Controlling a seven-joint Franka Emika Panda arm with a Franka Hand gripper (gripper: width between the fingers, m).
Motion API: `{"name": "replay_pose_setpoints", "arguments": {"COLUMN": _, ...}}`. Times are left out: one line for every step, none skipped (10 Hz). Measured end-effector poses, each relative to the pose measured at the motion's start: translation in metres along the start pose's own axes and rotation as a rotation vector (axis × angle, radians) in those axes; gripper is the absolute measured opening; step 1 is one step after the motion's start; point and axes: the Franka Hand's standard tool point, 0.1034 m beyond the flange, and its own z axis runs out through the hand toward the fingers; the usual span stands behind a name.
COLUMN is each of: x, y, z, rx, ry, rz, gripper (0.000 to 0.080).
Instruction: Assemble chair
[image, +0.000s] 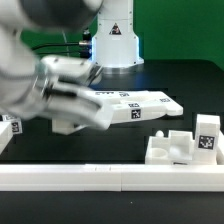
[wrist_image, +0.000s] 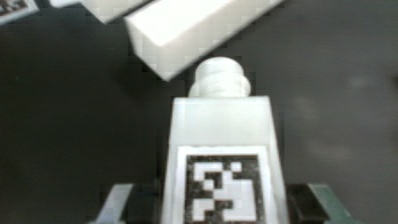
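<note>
A black-and-white square tag (wrist_image: 222, 185) is showing on the face of the pegged bar (wrist_image: 222, 125) that is turned toward the wrist camera; its pattern is a grid of blocks. The bar is lying between the two fingers (wrist_image: 128, 203) of the claw (wrist_image: 219, 205), which are standing one on each side of it, narrowly set. They are pressing on it. The bar's round peg (wrist_image: 219, 75) is pointing away from the claw toward a slanted white piece (wrist_image: 187, 35); whether the two are touching is unclear.

In the exterior view the arm (image: 40, 70) is looking blurred at the exterior view's left, over the dark counter (image: 60, 150). The marker board (image: 145, 105) is lying mid-scene, showing its printed squares. The boxy seat frame (image: 172, 150) is sitting toward the exterior view's right, carrying a second tag (image: 207, 140), just behind the long white rail (image: 100, 180).
</note>
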Motion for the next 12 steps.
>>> {"name": "replay_pose_setpoints", "arguments": {"x": -0.014, "y": -0.013, "z": -0.014, "rx": 0.004, "ry": 0.059, "rz": -0.014, "gripper": 0.0282}}
{"name": "replay_pose_setpoints", "arguments": {"x": -0.011, "y": -0.014, "z": -0.021, "rx": -0.008, "ry": 0.137, "rz": -0.065, "gripper": 0.0283}}
{"name": "replay_pose_setpoints", "arguments": {"x": -0.003, "y": -0.006, "z": -0.015, "rx": 0.000, "ry": 0.250, "rz": -0.079, "gripper": 0.0283}}
{"name": "replay_pose_setpoints", "arguments": {"x": -0.009, "y": -0.007, "z": -0.011, "rx": 0.011, "ry": 0.295, "rz": -0.063, "gripper": 0.0284}}
{"name": "replay_pose_setpoints", "arguments": {"x": -0.004, "y": -0.009, "z": -0.015, "rx": 0.014, "ry": 0.357, "rz": -0.066, "gripper": 0.0284}}
{"name": "replay_pose_setpoints", "arguments": {"x": 0.004, "y": -0.013, "z": -0.021, "rx": 0.016, "ry": 0.473, "rz": -0.069, "gripper": 0.0284}}
{"name": "replay_pose_setpoints", "arguments": {"x": 0.006, "y": -0.030, "z": -0.024, "rx": 0.022, "ry": 0.594, "rz": -0.071, "gripper": 0.0284}}
{"name": "replay_pose_setpoints", "arguments": {"x": 0.001, "y": -0.062, "z": -0.030, "rx": 0.030, "ry": 0.731, "rz": -0.108, "gripper": 0.0284}}
{"name": "replay_pose_setpoints", "arguments": {"x": -0.006, "y": -0.089, "z": -0.031, "rx": 0.017, "ry": 0.831, "rz": -0.142, "gripper": 0.0284}}
{"name": "replay_pose_setpoints", "arguments": {"x": -0.008, "y": -0.096, "z": -0.027, "rx": 0.012, "ry": 0.898, "rz": -0.143, "gripper": 0.0284}}
{"name": "replay_pose_setpoints", "arguments": {"x": -0.007, "y": -0.088, "z": -0.021, "rx": 0.018, "ry": 0.960, "rz": -0.112, "gripper": 0.0284}}
{"name": "replay_pose_setpoints", "arguments": {"x": -0.005, "y": -0.091, "z": -0.023, "rx": 0.021, "ry": 1.021, "rz": -0.120, "gripper": 0.0284}}
